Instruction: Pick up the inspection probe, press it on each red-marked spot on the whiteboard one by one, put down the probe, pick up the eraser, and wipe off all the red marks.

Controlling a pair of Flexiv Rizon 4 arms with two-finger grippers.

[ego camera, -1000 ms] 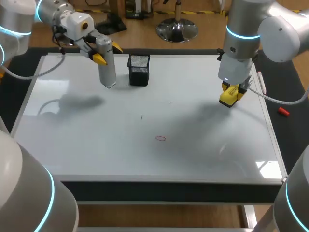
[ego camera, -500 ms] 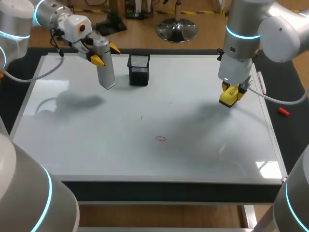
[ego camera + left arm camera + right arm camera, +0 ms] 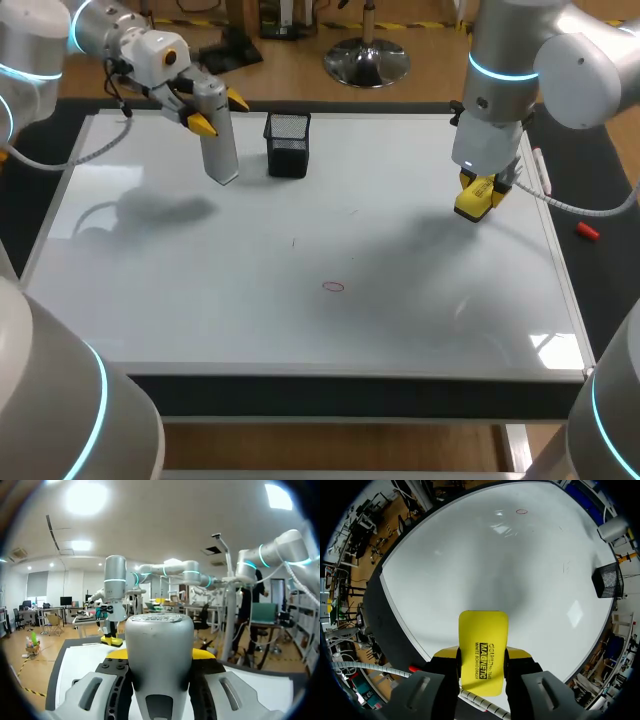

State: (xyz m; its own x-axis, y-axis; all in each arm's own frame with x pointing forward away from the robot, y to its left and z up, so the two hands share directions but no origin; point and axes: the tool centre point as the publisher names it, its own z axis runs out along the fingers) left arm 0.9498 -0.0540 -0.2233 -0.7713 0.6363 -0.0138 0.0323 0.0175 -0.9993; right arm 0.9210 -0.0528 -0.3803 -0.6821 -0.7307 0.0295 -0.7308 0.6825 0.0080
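The grey inspection probe [image 3: 222, 150] stands nearly upright at the far left of the whiteboard [image 3: 200, 300], my left gripper [image 3: 222, 110] shut on its upper part. In the left wrist view the probe [image 3: 159, 630] fills the gap between the yellow tips of the left gripper [image 3: 160, 653]. My right gripper [image 3: 481, 188] hangs over the board's far right, shut on the yellow eraser [image 3: 470, 208]. The right wrist view shows the eraser [image 3: 482, 630] clamped in the right gripper [image 3: 482, 654]. One small red mark [image 3: 333, 287] lies near the board's middle, also the red mark [image 3: 521, 511] far ahead of the eraser.
A black mesh basket [image 3: 287, 145] stands just right of the probe, and shows as the basket [image 3: 607, 580] in the right wrist view. Two tiny dark specks [image 3: 293, 241] sit on the board above the red mark. A small red object [image 3: 587, 231] lies off the board's right edge.
My left gripper with the probe has barely moved. The right arm and eraser have stayed where they were.
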